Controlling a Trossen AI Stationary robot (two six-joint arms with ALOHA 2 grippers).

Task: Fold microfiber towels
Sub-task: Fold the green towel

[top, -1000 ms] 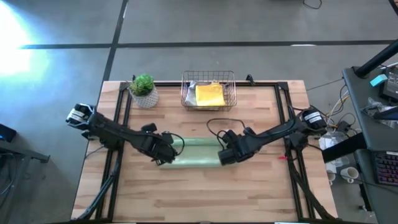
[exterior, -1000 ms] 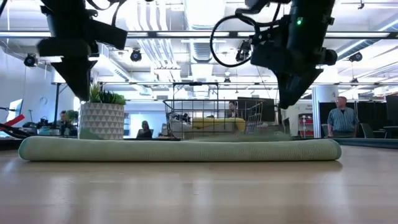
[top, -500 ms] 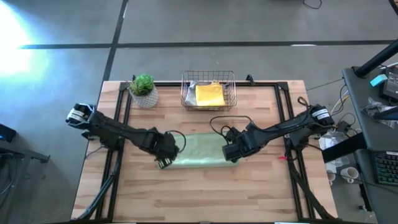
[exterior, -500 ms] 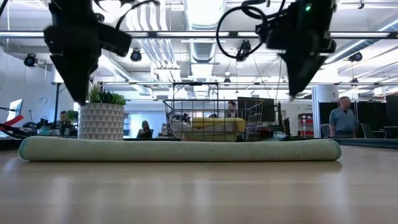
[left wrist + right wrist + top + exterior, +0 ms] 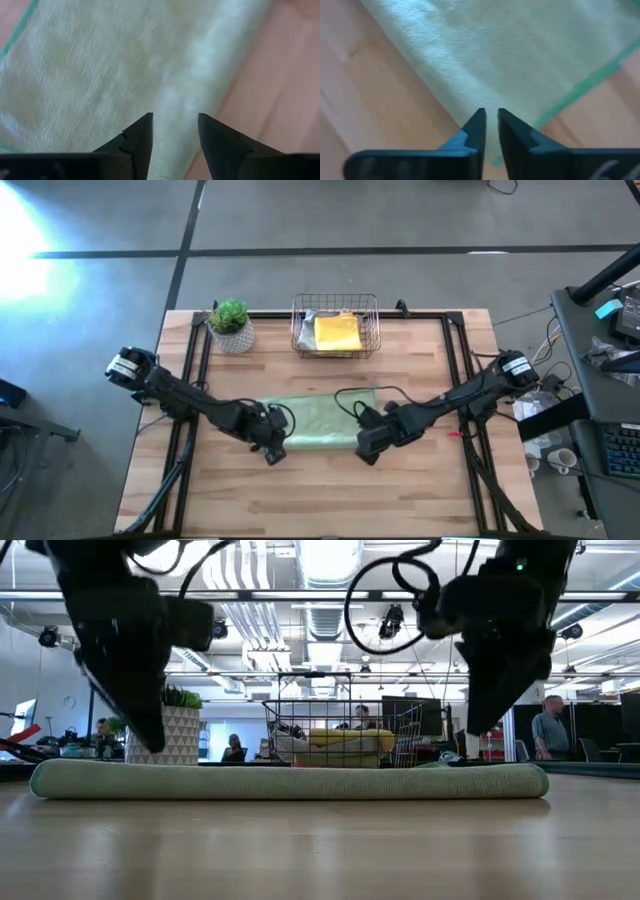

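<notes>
Sage cloth (image 5: 318,423) lies folded into a long flat band across the middle of my table (image 5: 330,500), its rounded fold along the near edge and its loose, green-stitched edges toward the far side. My left gripper (image 5: 270,454) sits at the band's left end, at the near fold. Through my left wrist camera, my fingers (image 5: 137,137) stand spread, a clear gap between them, with the sage cloth (image 5: 100,75) filling the view just beyond the tips and bare wood to one side. My right gripper (image 5: 366,450) is at the band's right end, also at the near edge. In my right wrist camera, those fingers (image 5: 476,131) are drawn almost together, only a thin slit between them, their tips over the cloth's folded corner (image 5: 490,65); whether they pinch any fabric I cannot tell. From table height, the band (image 5: 290,781) rests flat on the wood, both my arms dropping toward its ends. Behind it stand the wire basket (image 5: 336,326) holding a yellow towel (image 5: 337,332), and a potted plant (image 5: 231,325) beside it.
</notes>
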